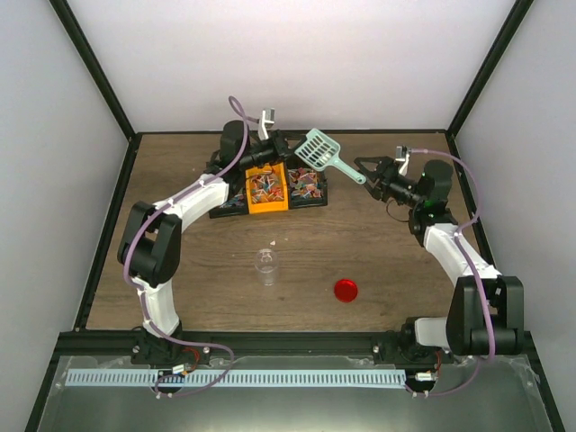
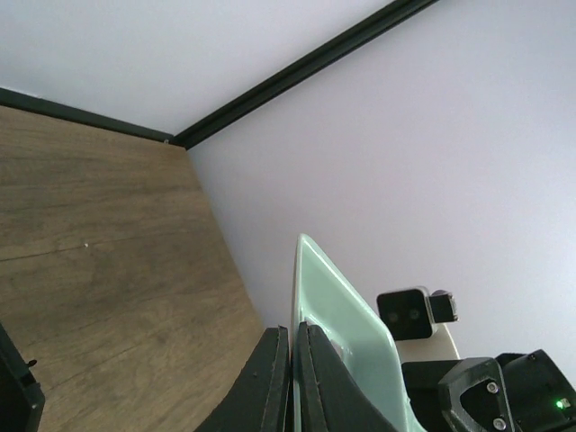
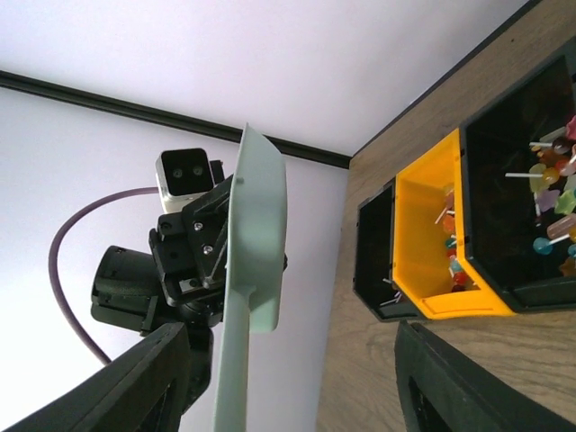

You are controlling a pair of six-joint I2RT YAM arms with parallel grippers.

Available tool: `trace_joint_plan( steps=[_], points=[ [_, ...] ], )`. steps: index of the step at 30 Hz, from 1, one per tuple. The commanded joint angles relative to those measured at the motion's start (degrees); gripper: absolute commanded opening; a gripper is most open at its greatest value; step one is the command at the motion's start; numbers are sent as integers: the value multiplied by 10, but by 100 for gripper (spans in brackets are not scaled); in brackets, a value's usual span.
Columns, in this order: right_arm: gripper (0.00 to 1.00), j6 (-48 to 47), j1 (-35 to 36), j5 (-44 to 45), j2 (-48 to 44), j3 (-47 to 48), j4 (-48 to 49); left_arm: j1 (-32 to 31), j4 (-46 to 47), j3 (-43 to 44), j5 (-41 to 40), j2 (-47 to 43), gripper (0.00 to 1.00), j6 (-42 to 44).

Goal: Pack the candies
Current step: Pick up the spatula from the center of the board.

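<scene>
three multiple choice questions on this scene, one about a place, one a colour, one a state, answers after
1. Where does the flat red round lid lie?
A. in a bin
B. on the bare wooden table
C. on the scoop

2. What colour is the middle plastic bin in the row of three?
A. yellow-orange
B. blue
C. white

3. How does the left gripper stand to the mint-green plastic scoop?
A. open, clear of it
B. shut on its pan
C. resting on the table

Answers:
1 B, the lid sits alone on the wood.
2 A, its walls show yellow-orange between two black ones.
3 B, the left wrist view shows both fingers pinched on the pan's wall.
</scene>
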Motion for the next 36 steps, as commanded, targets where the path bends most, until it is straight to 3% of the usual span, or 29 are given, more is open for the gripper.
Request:
trace_joint_plan(
  steps=[1, 14, 20, 36],
  points=[
    [60, 20, 7, -21, 13, 11, 42, 0, 58, -15, -28, -13, 4, -13],
    [60, 3, 51, -37, 53, 59, 49, -1, 69, -33, -84, -33, 4, 16],
    [42, 1, 55, -36, 60, 69, 47, -4, 67, -45, -101, -41, 4, 20],
    [17, -2, 56, -30, 67, 79, 46, -7, 64, -59, -110, -49, 4, 16]
  ],
)
